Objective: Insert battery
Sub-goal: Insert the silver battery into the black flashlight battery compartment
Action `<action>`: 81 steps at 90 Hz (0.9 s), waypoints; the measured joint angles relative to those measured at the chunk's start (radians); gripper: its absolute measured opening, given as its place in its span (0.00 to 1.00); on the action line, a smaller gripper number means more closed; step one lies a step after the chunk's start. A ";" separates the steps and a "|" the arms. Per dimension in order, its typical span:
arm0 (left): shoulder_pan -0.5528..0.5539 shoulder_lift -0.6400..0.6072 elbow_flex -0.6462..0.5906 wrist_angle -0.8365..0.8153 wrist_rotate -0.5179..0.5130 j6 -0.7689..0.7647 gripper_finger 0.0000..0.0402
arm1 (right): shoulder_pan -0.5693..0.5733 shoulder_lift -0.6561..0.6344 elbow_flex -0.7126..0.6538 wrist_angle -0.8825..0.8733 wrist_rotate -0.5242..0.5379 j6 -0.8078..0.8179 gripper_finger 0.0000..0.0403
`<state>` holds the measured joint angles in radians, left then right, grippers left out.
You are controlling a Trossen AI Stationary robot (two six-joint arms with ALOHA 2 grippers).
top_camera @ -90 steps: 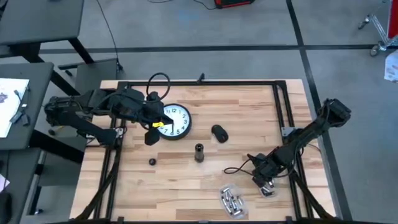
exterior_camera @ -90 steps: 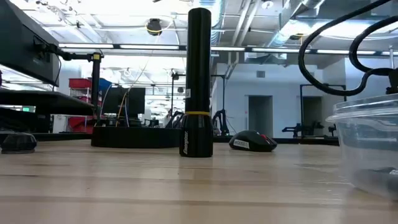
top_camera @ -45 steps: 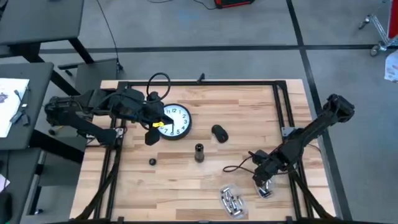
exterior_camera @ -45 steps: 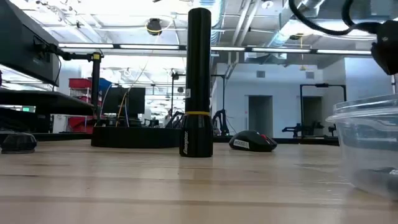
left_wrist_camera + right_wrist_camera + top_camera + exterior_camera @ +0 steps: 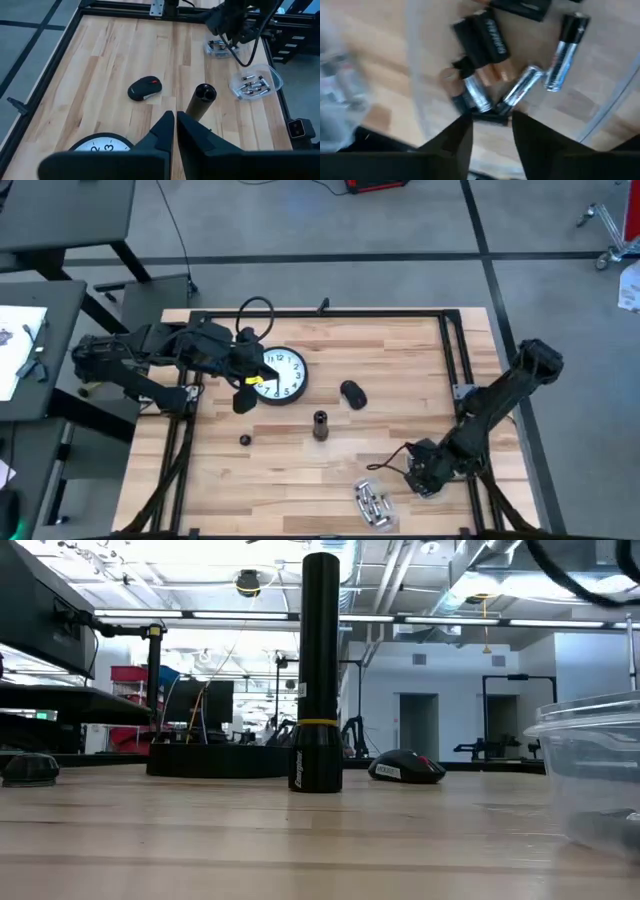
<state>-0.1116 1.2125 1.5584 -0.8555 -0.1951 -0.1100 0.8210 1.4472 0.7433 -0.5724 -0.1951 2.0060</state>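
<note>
Pale wood planks form the tabletop [image 5: 300,470] inside a black frame, grey floor around. The right gripper [image 5: 428,480], fingers parted, hangs over a clear tray of batteries [image 5: 520,95] near the front edge. The left gripper [image 5: 241,394], closed and empty, waits over the wall clock [image 5: 282,373].

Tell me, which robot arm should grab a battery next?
Probably the right. Its gripper hangs open right over the batteries in their clear tub, while the left gripper waits shut, far off by the clock.
</note>
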 joint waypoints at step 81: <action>0.000 0.000 0.000 0.000 0.000 0.003 0.00 | 0.018 0.065 0.030 -0.140 0.126 -0.079 0.06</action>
<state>-0.1116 1.2125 1.5581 -0.8554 -0.1948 -0.1070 0.8386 1.5120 0.7730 -0.7126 -0.0687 1.9269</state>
